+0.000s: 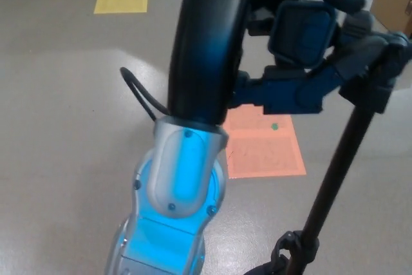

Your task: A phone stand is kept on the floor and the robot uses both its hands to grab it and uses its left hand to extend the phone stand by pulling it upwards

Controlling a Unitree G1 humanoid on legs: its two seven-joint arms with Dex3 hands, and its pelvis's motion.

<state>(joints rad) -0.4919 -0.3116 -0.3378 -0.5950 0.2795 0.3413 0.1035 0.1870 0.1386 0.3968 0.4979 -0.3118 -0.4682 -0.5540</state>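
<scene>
- The left hand (283,37) is high in the head view, its fingers curled onto the top of the phone stand (341,159); it looks clamped on the upper end of the pole, near the black head fitting.
- The right hand is not in view, so its grip cannot be told.
- The stand is on the floor (58,127) at the lower right, just beside an orange sheet (264,146).
- To pull well, the lift should run straight along the pole, since a sideways tug would likely tip the stand or jam the sliding section.
- The lower section needs holding down, else the whole stand rises instead of extending.
- The pole's long axis runs from its collar at the bottom edge up and to the right, leaning slightly, top end pointing toward the camera.
</scene>
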